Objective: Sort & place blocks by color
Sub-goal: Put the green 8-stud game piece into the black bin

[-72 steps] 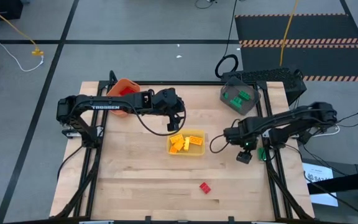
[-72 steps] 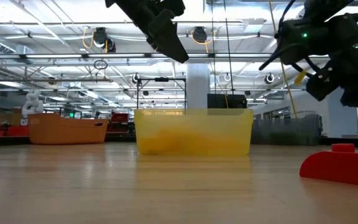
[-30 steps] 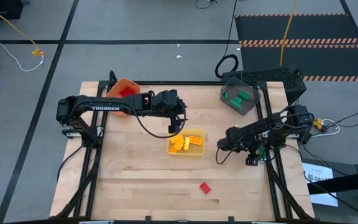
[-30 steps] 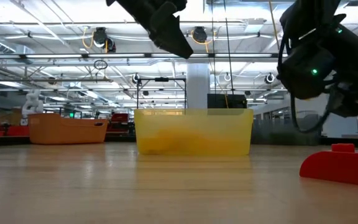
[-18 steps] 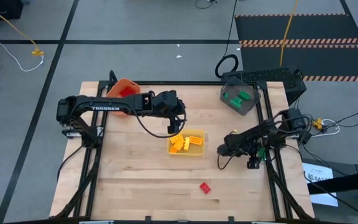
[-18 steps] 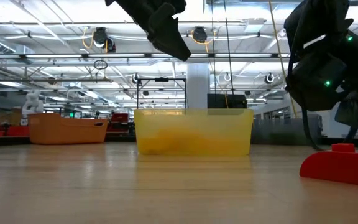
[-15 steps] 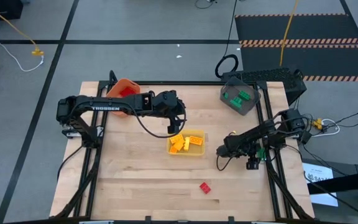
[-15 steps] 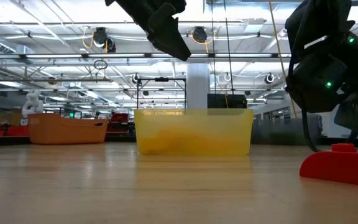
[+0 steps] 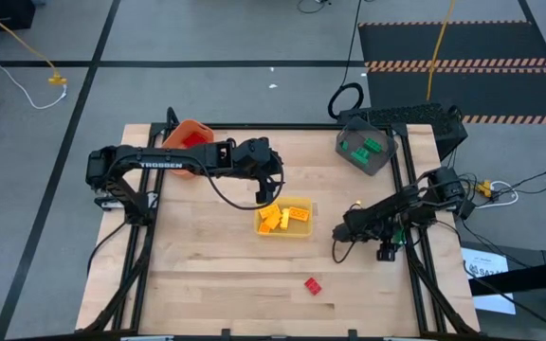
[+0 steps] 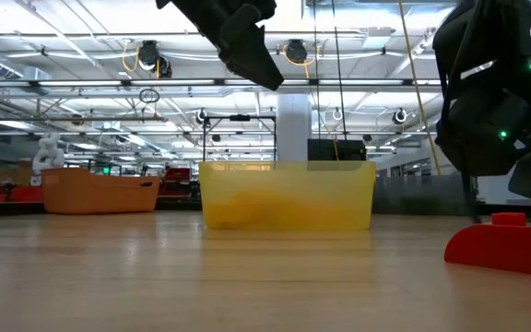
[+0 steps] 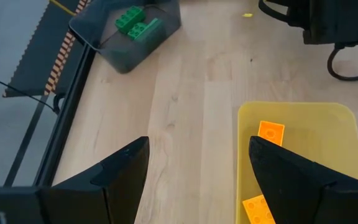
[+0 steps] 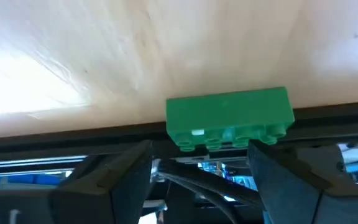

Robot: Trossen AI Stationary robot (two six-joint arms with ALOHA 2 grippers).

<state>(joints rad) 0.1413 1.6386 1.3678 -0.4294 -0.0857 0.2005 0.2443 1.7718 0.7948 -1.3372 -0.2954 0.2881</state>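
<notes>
high: top-down, whole table | low: table-level | wrists: close | high+low share yellow bin point(image 9: 283, 218)

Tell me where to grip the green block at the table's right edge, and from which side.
Grip the green block across its long smooth sides, coming from above. It lies right at the table edge, studs facing outward, and the right gripper, jaws part open, is still short of it; there seems little room to come in sideways.

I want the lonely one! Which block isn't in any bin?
The red block, alone on bare wood near the table's front; a green block sits at the edge too.
</notes>
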